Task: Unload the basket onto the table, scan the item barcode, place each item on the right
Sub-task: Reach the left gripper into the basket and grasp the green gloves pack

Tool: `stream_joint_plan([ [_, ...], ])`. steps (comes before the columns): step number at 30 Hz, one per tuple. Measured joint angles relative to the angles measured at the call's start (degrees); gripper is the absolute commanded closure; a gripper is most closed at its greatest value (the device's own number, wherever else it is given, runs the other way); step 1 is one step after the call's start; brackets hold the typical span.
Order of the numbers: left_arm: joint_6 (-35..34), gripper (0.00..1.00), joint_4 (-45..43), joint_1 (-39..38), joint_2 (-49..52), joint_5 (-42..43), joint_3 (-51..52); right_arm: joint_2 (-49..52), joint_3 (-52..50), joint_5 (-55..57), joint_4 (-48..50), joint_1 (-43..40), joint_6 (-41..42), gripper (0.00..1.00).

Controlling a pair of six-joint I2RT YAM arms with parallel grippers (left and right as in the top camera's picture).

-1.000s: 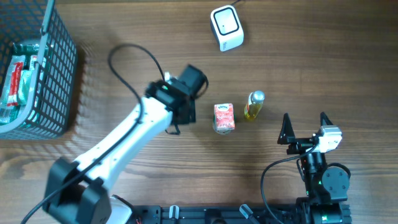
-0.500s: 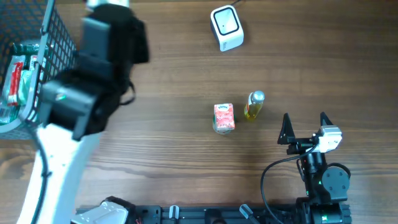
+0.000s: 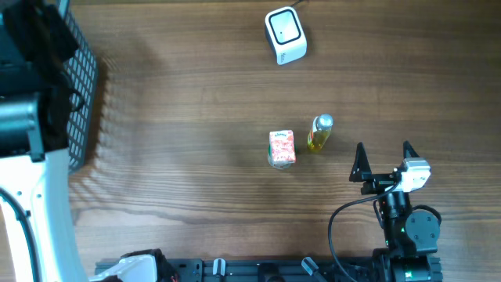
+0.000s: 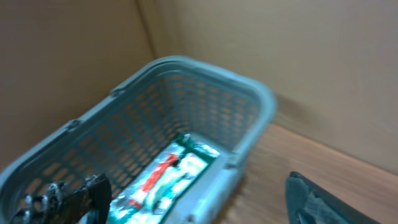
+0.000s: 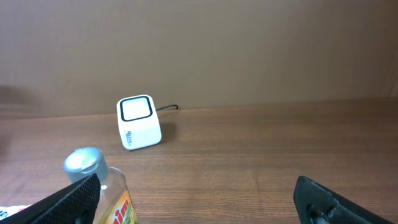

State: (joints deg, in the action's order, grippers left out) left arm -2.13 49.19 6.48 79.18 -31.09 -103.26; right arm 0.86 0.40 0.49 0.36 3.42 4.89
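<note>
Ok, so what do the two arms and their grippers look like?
The left arm has a white link and a black wrist housing. The right arm is mostly black, with a white block behind the right gripper, whose fingers are black and pointed; a black cable loops from its base. The left gripper is dark too.

A plastic basket (image 3: pixel 83 88) with mesh walls is seen at the far left edge of the table (image 3: pixel 196 86), and only part of it shows from overhead. A grid-like shadow is cast by its mesh onto the wood just beside it. In the left wrist view the basket (image 4: pixel 205 70) is blurred; a grey-green rounded rim and perforated sides can be made out. It is set in a corner formed by plain beige walls (image 4: pixel 311 62). The table (image 5: pixel 261 155) is made of brown wood with visible grain and is backed by a plain brown wall (image 5: pixel 217 43).
</note>
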Motion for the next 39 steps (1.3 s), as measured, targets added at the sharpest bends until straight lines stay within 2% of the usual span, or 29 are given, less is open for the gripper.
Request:
stream_joint_plan([
  [3,1.6,0.01,-0.1,4.6,1.9,0.1,0.0,0.0,0.0,0.0,0.0,0.0,0.0,0.0],
  [14,6.7,0.0,0.5,20.7,14.4,9.3,0.0,0.0,0.0,0.0,0.0,0.0,0.0,0.0],
  [24,20.9,0.0,-4.0,34.6,26.6,29.9,0.0,0.0,0.0,0.0,0.0,0.0,0.0,0.0],
  [33,38.1,0.0,-5.0,37.7,39.8,40.3,0.0,0.0,0.0,0.0,0.0,0.0,0.0,0.0],
  [39,44.2,0.0,-8.3,37.7,43.8,42.5,0.0,0.0,0.0,0.0,0.0,0.0,0.0,0.0],
])
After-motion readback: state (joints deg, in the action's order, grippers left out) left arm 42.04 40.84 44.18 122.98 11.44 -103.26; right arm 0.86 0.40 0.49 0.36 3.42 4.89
